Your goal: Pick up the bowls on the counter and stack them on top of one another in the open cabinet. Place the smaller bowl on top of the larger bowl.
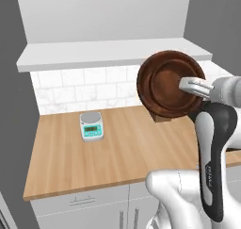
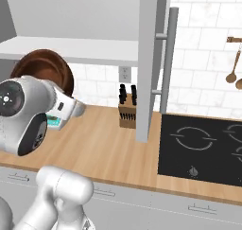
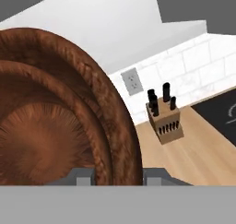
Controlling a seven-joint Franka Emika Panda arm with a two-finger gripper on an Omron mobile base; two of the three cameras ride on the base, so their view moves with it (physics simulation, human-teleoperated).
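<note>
The larger bowl [image 1: 164, 84], wide and dark reddish-brown, hangs tipped on its side above the counter [image 1: 117, 148], just below the front edge of the open cabinet's shelf board [image 1: 94, 53]. My gripper [image 1: 187, 85] is shut on its rim, one finger inside and one outside. In the hand view the ribbed rim [image 3: 115, 126] passes between the two fingertips of the gripper [image 3: 117, 178]. From the right base view the bowl [image 2: 47, 68] shows behind my white hand. The smaller bowl is nested inside the larger one.
A kitchen scale [image 1: 91, 125] stands on the counter at the left. A knife block [image 2: 127, 111] sits by the tiled wall under an outlet. A tall grey panel [image 2: 149, 63] with a bar handle divides the counter from a black cooktop [image 2: 203, 148].
</note>
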